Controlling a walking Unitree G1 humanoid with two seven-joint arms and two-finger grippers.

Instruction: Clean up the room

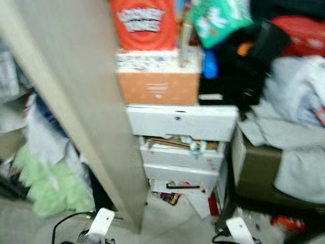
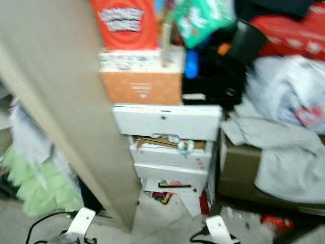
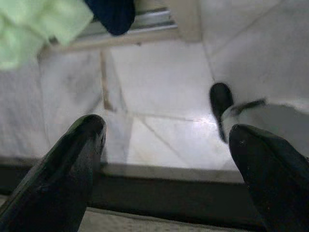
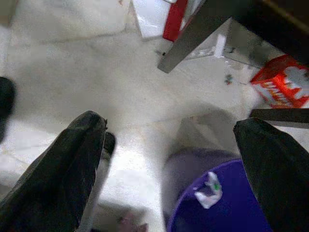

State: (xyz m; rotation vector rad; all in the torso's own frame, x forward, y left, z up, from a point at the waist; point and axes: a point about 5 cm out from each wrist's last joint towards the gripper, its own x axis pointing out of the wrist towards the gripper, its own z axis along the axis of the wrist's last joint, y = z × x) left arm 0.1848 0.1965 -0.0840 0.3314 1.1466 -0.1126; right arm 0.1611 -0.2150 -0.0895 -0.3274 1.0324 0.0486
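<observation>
**Scanning clutter, nothing picked yet**

Both my arms hang low. Left end effector wide open, empty, over floor tiles. Right end effector wide open, empty, above a purple bin. Ahead: white drawer unit, papers spilled beneath. Judging I'm still searching; next, step closer and choose one item.

Home storage corner: white drawer unit, piled clothes, boxes.
</observation>
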